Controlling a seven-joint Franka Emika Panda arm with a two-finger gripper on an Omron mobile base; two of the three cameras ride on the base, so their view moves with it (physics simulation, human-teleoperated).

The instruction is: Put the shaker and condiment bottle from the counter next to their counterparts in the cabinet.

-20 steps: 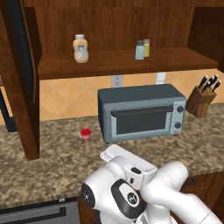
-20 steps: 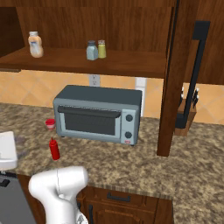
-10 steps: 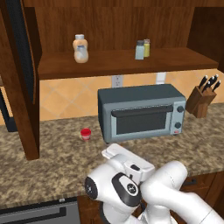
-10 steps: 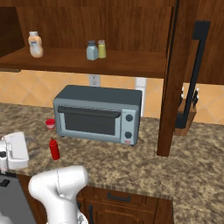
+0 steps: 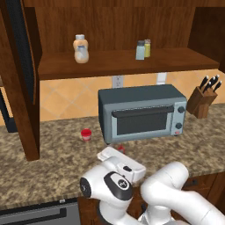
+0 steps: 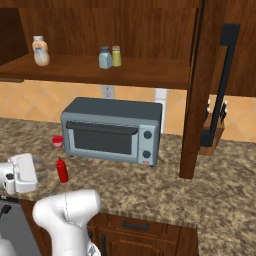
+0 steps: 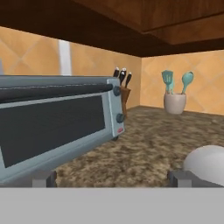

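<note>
Shaker [image 6: 105, 58] already on cabinet [image 6: 90, 72] shelf above toaster oven [image 6: 112, 131], beside yellow-green shaker [image 6: 116, 56]. Condiment bottle [image 6: 62, 170] stands on counter [image 6: 150, 185] before the oven's left corner. Gripper [image 7: 109, 178] low nearby, fingers spread, holding nothing. Judged step: bottle approach; next, turn toward it and straddle its body

Glossy white arm [image 5: 176, 193], dark joint caps

On the shelf [image 6: 150, 75] stand two shakers, one blue-grey [image 6: 105, 58] and one yellow-green [image 6: 116, 56], plus one orange bottle [image 6: 40, 50]. The surface [image 6: 200, 185] carries one toaster oven [image 6: 112, 130], one red squeeze bottle [image 6: 62, 170], one red cup [image 6: 57, 141], one knife block [image 5: 202, 100] and one utensil jar [image 7: 175, 103] holding two teal utensils [image 7: 187, 80].
</note>
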